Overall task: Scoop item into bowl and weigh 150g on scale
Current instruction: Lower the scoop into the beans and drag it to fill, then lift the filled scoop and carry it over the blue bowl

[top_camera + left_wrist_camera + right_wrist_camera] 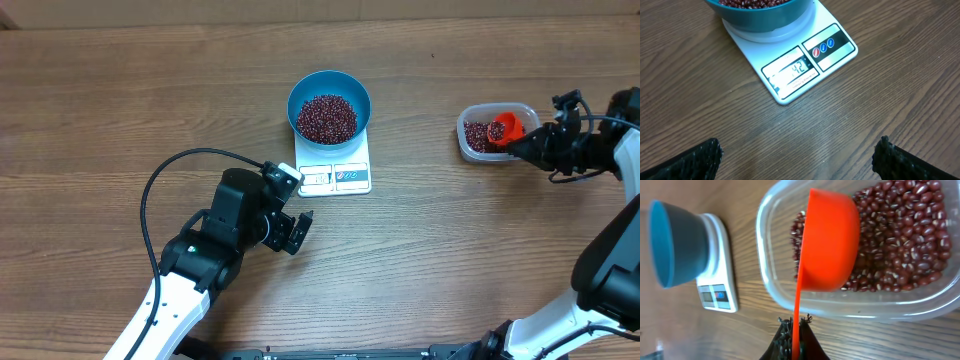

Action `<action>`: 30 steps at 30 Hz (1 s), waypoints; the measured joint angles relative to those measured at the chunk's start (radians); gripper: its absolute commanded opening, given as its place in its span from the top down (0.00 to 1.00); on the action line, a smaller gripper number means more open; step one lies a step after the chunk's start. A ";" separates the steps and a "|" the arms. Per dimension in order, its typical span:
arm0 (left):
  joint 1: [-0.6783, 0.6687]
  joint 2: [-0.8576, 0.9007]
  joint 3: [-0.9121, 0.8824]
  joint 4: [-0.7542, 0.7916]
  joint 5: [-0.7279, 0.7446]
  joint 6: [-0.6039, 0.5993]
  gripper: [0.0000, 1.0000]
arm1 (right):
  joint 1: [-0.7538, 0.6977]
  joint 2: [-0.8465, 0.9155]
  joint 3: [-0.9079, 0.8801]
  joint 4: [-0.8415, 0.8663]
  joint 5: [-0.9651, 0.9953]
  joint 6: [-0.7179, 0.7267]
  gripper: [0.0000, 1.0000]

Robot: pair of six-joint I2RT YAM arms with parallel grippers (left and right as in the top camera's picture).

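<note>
- Right gripper (795, 332): your jaws are clenched on the thin handle of an orange scoop (830, 240). The right wrist view shows this grip plainly; from overhead the handle is hidden by the gripper body.
- Orange scoop: its cup lies over the beans (900, 235) in the clear tub (767, 285), outer side toward the wrist camera. You cannot tell whether the cup is loaded.
- Clear tub: far right of the table (100, 100), part filled with dark red-brown beans.
- Left gripper (797, 165): your jaws are released and spread wide, with nothing between them. The left wrist view shows only bare wood in the gap.
- Left gripper, position: overhead it hovers just near and left of the scale (335, 178), apart from it.
- Scale: white, at centre, with its display edge toward the near side. Only the left wrist view shows digits on the display, and they look like 42.
- Blue bowl (295, 95): it sits on the far part of the scale, holding a heap of beans.
</note>
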 measured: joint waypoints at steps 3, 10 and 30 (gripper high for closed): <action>0.000 0.000 0.000 0.000 0.000 0.000 0.00 | -0.017 0.000 0.000 -0.010 -0.030 -0.008 0.96; 0.000 0.000 0.000 0.000 0.000 0.000 0.00 | -0.038 0.000 0.004 -0.055 -0.084 -0.029 0.96; 0.000 0.000 0.000 0.000 0.000 0.000 0.00 | 0.062 0.000 0.069 -0.172 -0.247 -0.113 0.96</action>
